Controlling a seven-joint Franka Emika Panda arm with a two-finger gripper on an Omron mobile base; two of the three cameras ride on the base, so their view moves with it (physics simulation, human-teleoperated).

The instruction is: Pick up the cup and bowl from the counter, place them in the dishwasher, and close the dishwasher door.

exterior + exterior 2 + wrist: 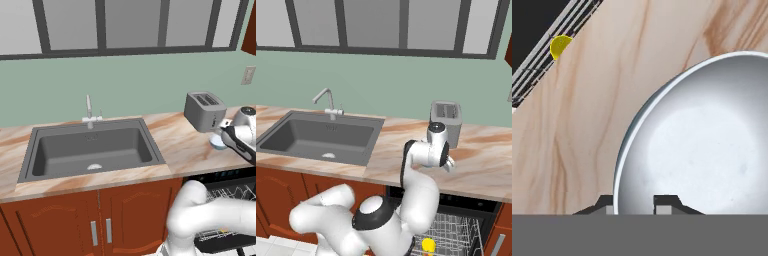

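Observation:
The white bowl (702, 145) with its pale blue tint sits on the marble counter (587, 125), just in front of the toaster. My gripper (634, 202) is open around the bowl's near rim, one dark fingertip (604, 202) outside the wall and the other inside. From the left base view the bowl (217, 142) rests under the gripper (223, 136). The yellow cup (428, 245) lies in the white wire rack of the open dishwasher (461, 227); the hand view catches the cup (560, 45) past the counter edge.
A grey toaster (204, 111) stands right behind the bowl. A grey sink (90, 150) with a faucet (89, 111) takes up the counter's left. Red-brown cabinet doors (115, 220) run below. The dishwasher's racks (232, 192) stick out under the counter edge.

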